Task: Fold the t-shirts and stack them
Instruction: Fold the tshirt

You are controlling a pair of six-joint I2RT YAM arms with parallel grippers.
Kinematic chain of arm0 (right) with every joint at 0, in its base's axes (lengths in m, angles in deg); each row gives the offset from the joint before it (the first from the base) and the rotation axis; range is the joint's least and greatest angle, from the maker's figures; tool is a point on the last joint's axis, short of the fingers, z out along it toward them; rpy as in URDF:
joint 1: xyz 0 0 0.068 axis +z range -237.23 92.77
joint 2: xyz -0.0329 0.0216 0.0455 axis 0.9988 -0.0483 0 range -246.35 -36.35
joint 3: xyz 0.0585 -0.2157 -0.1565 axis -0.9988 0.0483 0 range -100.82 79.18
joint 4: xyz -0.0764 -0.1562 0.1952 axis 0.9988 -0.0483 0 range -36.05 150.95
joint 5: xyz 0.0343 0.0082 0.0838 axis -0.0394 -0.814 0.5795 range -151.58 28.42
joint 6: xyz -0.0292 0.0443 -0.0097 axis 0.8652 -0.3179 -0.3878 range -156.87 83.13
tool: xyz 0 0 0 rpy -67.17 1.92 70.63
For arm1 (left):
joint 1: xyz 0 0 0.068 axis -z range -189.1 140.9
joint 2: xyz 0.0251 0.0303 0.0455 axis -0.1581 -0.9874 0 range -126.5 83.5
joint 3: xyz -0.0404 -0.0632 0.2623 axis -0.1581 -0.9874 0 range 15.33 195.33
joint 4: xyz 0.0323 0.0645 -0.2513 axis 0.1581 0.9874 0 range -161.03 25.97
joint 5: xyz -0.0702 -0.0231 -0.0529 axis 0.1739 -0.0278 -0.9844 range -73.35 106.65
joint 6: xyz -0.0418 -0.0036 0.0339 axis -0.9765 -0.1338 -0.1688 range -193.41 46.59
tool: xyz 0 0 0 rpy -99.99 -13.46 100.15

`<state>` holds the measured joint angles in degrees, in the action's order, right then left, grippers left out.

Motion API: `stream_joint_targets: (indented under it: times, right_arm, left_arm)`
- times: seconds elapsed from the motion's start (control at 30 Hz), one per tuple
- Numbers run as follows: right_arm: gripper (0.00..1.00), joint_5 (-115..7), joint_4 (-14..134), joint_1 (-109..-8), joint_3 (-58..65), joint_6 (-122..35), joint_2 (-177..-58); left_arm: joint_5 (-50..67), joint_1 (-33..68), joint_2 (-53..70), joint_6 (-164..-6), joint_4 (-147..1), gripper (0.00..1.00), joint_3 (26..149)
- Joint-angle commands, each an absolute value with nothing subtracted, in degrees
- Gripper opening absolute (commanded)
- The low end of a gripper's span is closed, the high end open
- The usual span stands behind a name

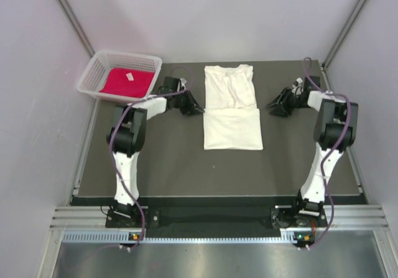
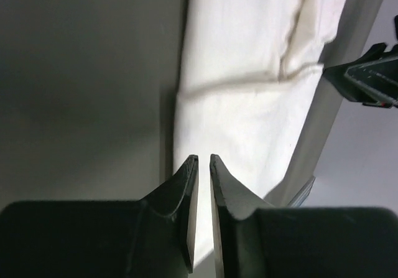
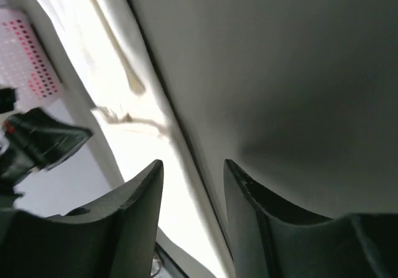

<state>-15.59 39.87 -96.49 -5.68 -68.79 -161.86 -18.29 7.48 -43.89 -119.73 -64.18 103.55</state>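
While the cream t-shirt lies on the tabletop between them, long axis crosswise to their line, the left fingers, almost pressed together and empty, sit just beside its edge, slightly nearer than the spread, empty right fingers.

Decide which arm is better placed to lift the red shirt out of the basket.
Left, probably. The left gripper lies just right of the basket holding the red shirt. The right gripper sits beyond the white shirt, on the right side of the table.
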Motion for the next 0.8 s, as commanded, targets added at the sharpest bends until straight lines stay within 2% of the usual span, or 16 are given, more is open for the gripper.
stream_joint_targets:
  times: [0.0,0.1,0.23,0.37,0.63,0.77]
  right_arm:
    - [0.45,-24.57,31.61,-96.11,-2.92,-62.27,-148.44]
    - [0.48,-27.65,32.29,-95.93,6.82,-63.76,-138.33]
    - [0.52,-31.78,37.02,-93.57,24.98,-68.68,-121.31]
    - [0.52,-33.71,45.64,-90.4,40.48,-77.99,-108.03]
    - [0.54,-46.18,55.4,-78.63,59.82,-96.8,-87.7]
    - [0.56,-47.96,59.8,-77.92,64.59,-100.76,-85.48]
  left_arm:
    - [-11.58,9.18,-27.71,-115.77,-58.64,0.18,97.26]
    - [-7.1,11.38,-16.9,-119.18,-58.89,0.22,86.81]
    - [-2.96,14.62,-2.24,-130.84,-68.18,0.26,67.77]
    - [1.16,18.14,5.69,-140.08,-73.98,0.31,57.27]
    - [8.21,24.65,7.92,-153.29,-84.11,0.41,46.71]
    - [8.74,25.18,3.09,-159.44,-90.96,0.42,43.02]
